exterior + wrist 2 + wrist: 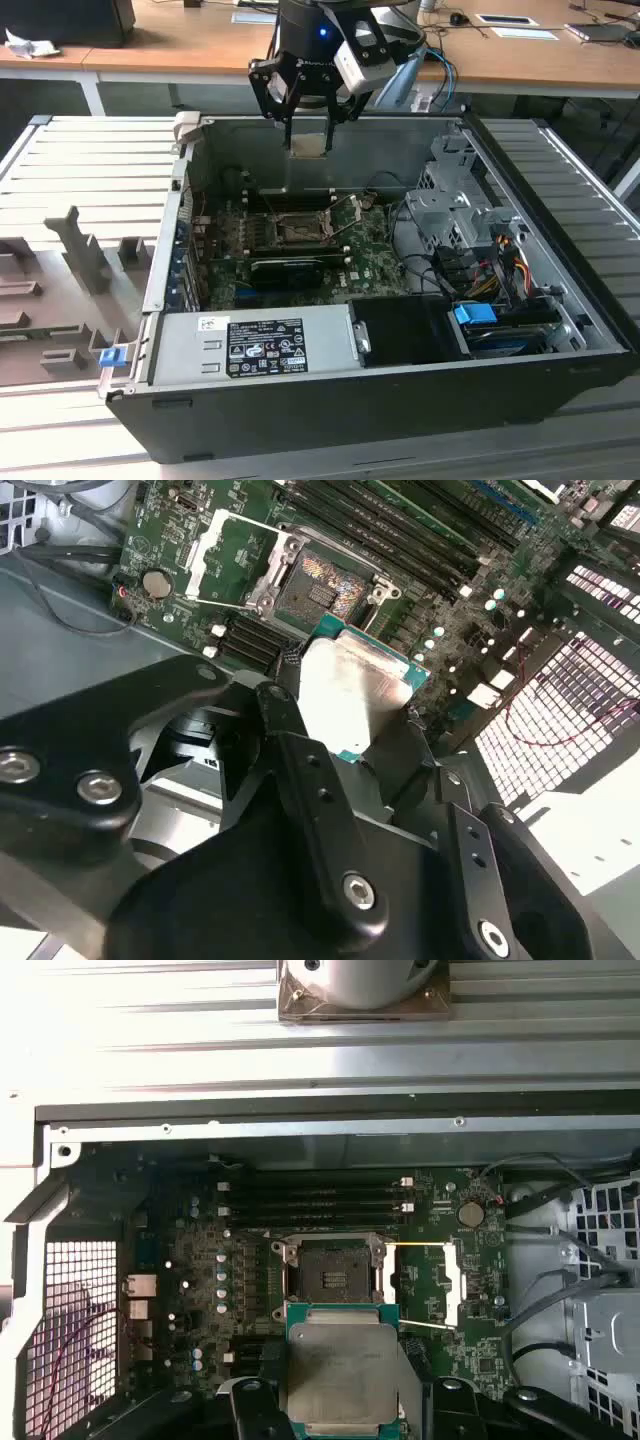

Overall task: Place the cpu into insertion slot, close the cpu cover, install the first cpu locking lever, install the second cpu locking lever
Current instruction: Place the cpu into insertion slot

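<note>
The black fingers point(300, 770) of the one gripper point(345, 1402) lie closest to both wrist cameras. They are closed on one cpu point(345, 1370), a flat square chip with a pale metal top and a green border, and they press on two opposite edges of it. The chip lies flat between them.

Under it there is one motherboard point(200, 1260) inside one computer case point(250, 400). The case lies on its side on the ribbed grey worktop point(90, 160), with its open side up. On the board I count one socket point(330, 1265), square and dark, with nothing in it. One cover point(430, 1280), a thin silver frame with an open centre, is folded away just beside the socket. One round coin battery point(470, 1213) sits near the cover.

In the exterior view the single arm point(305, 30) comes down from above, and the gripper points straight down over the far edge of the case. The cpu hangs in the air there, well apart from the socket and touching only the fingers.
</note>
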Robot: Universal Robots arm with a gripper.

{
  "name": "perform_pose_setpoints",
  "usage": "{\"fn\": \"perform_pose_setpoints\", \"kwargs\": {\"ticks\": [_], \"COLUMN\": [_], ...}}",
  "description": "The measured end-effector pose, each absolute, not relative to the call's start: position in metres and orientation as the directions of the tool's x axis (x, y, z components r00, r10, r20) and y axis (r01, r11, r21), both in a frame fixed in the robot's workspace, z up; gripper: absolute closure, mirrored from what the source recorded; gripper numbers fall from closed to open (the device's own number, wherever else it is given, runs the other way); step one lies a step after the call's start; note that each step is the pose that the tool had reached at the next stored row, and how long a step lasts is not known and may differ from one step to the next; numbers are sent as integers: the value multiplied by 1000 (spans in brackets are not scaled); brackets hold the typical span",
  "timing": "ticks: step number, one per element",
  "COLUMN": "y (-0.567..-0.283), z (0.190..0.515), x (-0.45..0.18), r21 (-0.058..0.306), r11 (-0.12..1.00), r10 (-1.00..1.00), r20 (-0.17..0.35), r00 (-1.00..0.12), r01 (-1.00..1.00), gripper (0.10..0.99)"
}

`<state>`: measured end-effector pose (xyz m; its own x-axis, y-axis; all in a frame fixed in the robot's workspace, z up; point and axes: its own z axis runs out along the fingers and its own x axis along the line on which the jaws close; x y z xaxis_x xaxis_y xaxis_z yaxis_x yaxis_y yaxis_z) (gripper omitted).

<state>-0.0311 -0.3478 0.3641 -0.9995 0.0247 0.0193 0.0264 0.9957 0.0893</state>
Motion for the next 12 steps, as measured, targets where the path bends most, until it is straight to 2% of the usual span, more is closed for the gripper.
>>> {"fn": "perform_pose_setpoints", "kwargs": {"ticks": [12], "y": [-348], "z": [361], "x": [-31], "r21": [89], "r11": [993], "r10": [71], "r20": [19], "r00": [-997], "r01": [72], "gripper": [557]}}
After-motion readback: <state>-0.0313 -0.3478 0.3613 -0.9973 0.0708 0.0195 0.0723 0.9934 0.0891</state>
